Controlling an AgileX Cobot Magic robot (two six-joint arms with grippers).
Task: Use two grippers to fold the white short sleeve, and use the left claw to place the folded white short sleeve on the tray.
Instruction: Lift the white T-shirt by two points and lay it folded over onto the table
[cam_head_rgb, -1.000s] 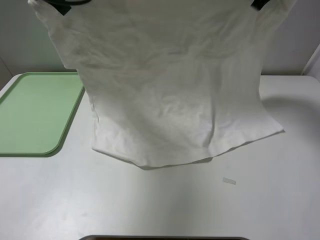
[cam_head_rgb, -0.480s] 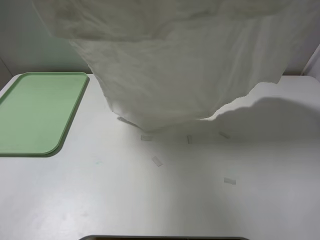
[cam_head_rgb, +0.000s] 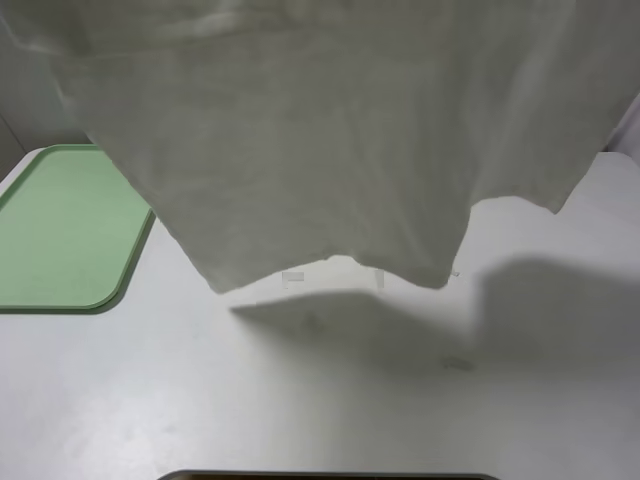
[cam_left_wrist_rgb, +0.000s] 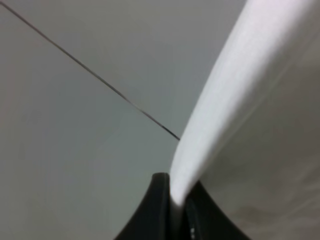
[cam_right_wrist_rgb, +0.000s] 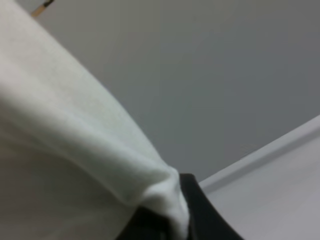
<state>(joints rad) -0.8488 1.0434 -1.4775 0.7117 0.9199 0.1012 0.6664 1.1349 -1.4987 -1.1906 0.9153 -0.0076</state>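
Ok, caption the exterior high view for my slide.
The white short sleeve hangs lifted over the table, hem clear of it, green tray alongside.

One white short sleeve (cam_head_rgb: 320, 150), off-white, spread wide across the upper frame, its uneven lower hem hanging above the white table (cam_head_rgb: 300, 410) and casting a grey shadow (cam_head_rgb: 400, 325) on it. One tray (cam_head_rgb: 60, 240), light green, flat at the table's left, far right corner hidden behind the cloth. Several tape strips (cam_head_rgb: 293, 277), small and pale, on the table just below the hem.
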